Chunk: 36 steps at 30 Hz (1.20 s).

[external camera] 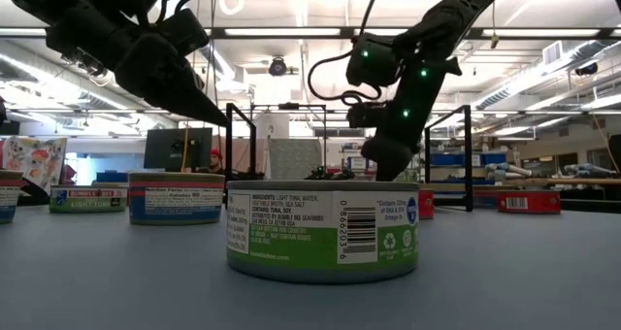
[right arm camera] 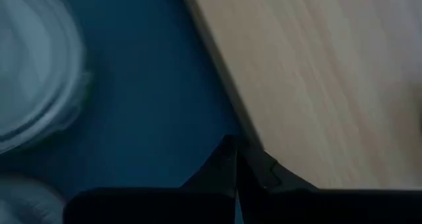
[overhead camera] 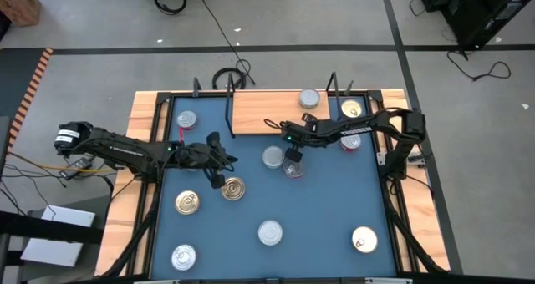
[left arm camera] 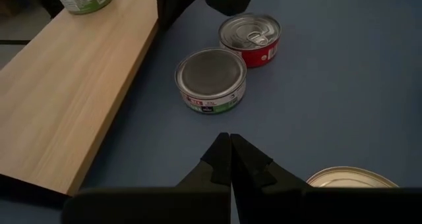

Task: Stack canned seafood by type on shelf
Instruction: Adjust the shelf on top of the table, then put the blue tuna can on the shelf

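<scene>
Blue table [overhead camera: 326, 225] carries a green-labelled round tin [external camera: 322, 230] reading "LIGHT TUNA"; left claw [left arm camera: 230, 151] and right claw [right arm camera: 236, 151] hover pressed together, right's at the light-wood shelf's [overhead camera: 267, 110] six o'clock.

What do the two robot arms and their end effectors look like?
Both arms are dark, slim and jointed. The left arm has a white label near its base. The right arm bears white lettering, black cables and small green lights. Each end effector, left and right, has two dark, pointed fingers.
</scene>
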Available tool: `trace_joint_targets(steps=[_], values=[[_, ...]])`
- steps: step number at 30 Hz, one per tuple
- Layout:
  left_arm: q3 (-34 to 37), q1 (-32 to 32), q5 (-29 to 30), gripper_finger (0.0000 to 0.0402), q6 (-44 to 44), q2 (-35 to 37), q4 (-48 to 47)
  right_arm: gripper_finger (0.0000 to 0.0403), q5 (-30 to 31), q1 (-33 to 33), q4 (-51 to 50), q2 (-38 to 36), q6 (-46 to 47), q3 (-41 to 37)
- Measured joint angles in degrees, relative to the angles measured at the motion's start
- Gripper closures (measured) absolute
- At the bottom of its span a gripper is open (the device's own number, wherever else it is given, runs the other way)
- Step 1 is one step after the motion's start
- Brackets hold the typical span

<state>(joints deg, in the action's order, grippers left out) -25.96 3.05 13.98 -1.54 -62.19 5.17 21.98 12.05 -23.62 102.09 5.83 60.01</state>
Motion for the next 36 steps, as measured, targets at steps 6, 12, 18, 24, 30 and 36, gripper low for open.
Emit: trace_joint_targets(steps=[6,12,18,24,30,36], values=[[0.00,0.82,0.06,0.0399,3.30,0.00,0.75,0.0394,1.25,-4.16,-0.39,-4.74,-0.02,0.00],[0.00,3.56,-1.60,0.0399,4.15,0.00,1.01,0.0394,-1.55,-10.59,-0.45,-11.20,2.71,0.00],[-0.32,6.46,-5.00,0.0399,4.20,0.00,0.36,0.0386,-10.44,-16.64,1.02,-13.73,8.21,0.00],[-3.23,9.61,-5.25,0.0399,4.00,0.00,-4.04,0.0383,-16.49,-19.92,3.87,-12.89,10.94,-0.02],[-8.35,14.98,-5.27,0.0399,1.43,0.00,-14.28,0.0398,-14.77,-23.22,4.97,-11.69,10.54,-0.02],[-11.41,21.00,-5.28,0.0399,-3.84,0.04,-24.10,0.0395,-12.16,-25.78,5.62,-10.25,10.50,-0.02]])
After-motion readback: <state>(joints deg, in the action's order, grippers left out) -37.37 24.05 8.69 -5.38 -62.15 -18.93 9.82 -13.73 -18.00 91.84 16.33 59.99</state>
